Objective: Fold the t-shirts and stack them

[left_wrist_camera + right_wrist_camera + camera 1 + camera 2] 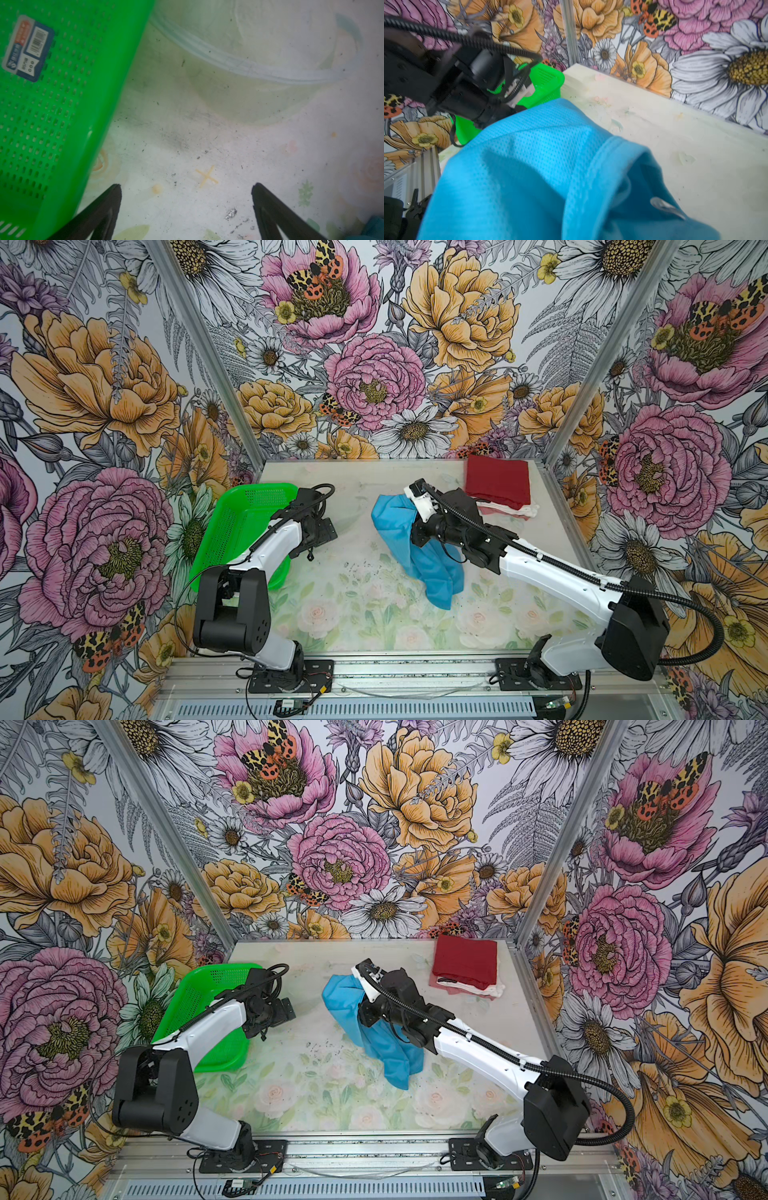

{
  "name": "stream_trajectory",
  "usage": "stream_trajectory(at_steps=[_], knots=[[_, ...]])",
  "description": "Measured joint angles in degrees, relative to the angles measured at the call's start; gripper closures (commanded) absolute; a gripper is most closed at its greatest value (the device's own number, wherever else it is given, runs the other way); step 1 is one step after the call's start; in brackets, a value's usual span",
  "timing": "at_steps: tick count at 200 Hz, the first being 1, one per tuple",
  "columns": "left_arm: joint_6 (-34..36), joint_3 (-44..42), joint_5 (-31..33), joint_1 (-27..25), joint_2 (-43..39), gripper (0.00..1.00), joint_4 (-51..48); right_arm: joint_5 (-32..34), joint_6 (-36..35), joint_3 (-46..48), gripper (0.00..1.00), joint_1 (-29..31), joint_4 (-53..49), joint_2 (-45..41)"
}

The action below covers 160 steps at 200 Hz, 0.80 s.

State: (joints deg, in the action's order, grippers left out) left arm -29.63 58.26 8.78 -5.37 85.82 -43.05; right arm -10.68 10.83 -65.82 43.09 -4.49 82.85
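- Closest to my right wrist camera is the blue shirt (529,166). Its mesh cloth fills the foreground, with a hemmed edge curling across it.
- In both top views I see that shirt (432,568) near the middle of the table (374,622). It is bunched high at its far end and trails toward the front in a crumpled tail.
- The right end effector (412,529) sits at the raised end of the shirt. Its fingers are buried in the cloth, the jaws are together, and the shirt hangs from them.
- Beyond it, in the far right corner of the table, the dark red shirt (496,481) lies folded square. It rests on a pinkish shirt (498,511) and a white shirt (527,511), whose edges stick out at the near side.
- That stack is near the right arm's wrist but apart from the blue shirt.
- The left end effector (187,193) hangs over bare table with its fingers (112,203) spread wide apart and nothing between them.
- Just beside it is the green basket (62,108), with a barcode label (27,47) stuck on its mesh.
- In a top view the basket (199,1011) sits at the table's left edge, appears tilted, and has the left arm reaching across it.
- Flowered walls (374,364) close in the table on three sides.
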Motion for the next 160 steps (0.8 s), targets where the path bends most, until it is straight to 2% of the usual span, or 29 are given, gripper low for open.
stream_trajectory(at_steps=[47, 52, 57, 71, 89, 98, 114, 137, 148, 160], knots=[[-0.22, -0.61, -2.08, 1.88, -8.31, 0.01, 1.18, -7.08, -0.61, -18.84, 1.00, -0.04, 0.09, 9.22], [-0.15, -0.50, -2.51, 1.97, -9.27, 0.01, 1.36, -7.78, -0.33, -19.96, 0.96, -0.04, 0.57, 9.22], [0.02, -0.28, -2.95, 2.14, -10.05, 0.01, 1.40, -8.24, -0.11, -20.59, 0.87, -0.04, 1.14, 8.90], [0.28, 0.72, -4.57, 2.64, -11.52, 0.01, 1.51, -8.68, 1.46, -19.69, 0.41, -0.04, 4.28, 5.92], [1.09, 2.16, -6.34, 3.82, -11.96, 0.01, 1.70, -5.31, 3.13, -11.52, 0.10, -0.13, 7.02, -3.45], [1.33, 2.73, -6.97, 4.35, -11.96, 0.01, 1.73, -1.95, 3.82, -5.57, 0.01, -0.37, 6.71, -10.16], [1.86, 3.69, -7.63, 4.90, -11.96, 0.01, 1.22, 5.57, 5.42, 2.47, 0.01, -2.56, 2.19, -21.16], [2.84, 5.22, -8.72, 4.92, -12.00, 0.01, 0.90, 15.23, 8.79, 8.44, 0.01, -11.15, -9.70, -31.04], [3.08, 5.51, -9.33, 4.92, -12.11, 0.01, 0.92, 17.16, 9.88, 11.23, 0.03, -13.64, -13.77, -33.09], [3.23, 5.51, -9.86, 4.92, -12.24, 0.01, 0.83, 16.44, 10.64, 13.84, 0.05, -13.94, -17.49, -33.24]])
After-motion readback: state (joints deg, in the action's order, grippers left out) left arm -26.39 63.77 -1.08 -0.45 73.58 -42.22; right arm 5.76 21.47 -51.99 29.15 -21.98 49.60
